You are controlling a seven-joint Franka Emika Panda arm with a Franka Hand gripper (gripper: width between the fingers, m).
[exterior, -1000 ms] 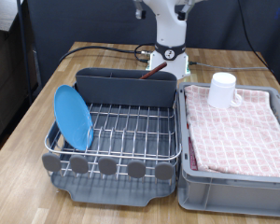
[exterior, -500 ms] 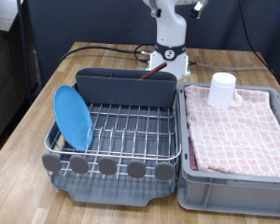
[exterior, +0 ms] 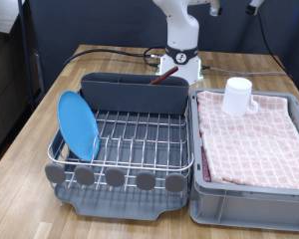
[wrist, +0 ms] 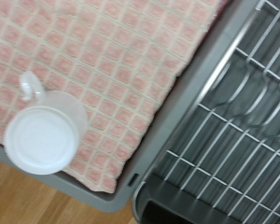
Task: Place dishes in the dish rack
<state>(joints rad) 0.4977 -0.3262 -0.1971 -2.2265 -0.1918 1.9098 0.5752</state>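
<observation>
The light-blue plate (exterior: 78,124) stands on edge in the wire dish rack (exterior: 140,141), at the exterior view's left. A dark-brown spoon handle (exterior: 166,76) sticks up from the grey caddy (exterior: 135,93) at the rack's back. The white cup (exterior: 237,96) stands on the pink checkered cloth (exterior: 254,139) in the grey bin. The wrist view looks down on the cup (wrist: 42,136) from high above, with the rack's wires (wrist: 243,112) beside it. The gripper's fingers show only at the exterior view's top edge; the arm (exterior: 179,25) reaches up out of the exterior view's top.
The grey bin (exterior: 199,189) sits tight against the rack on the exterior view's right. A row of grey discs (exterior: 115,177) lines the rack's front. The robot base (exterior: 181,62) and cables stand behind the caddy. The wooden table (exterior: 30,129) is bare at the left.
The arm's upper part has swung towards the exterior view's right and up, and only the hand's fingertips still show at the top of the picture. The plate, cup and spoon have not moved.
</observation>
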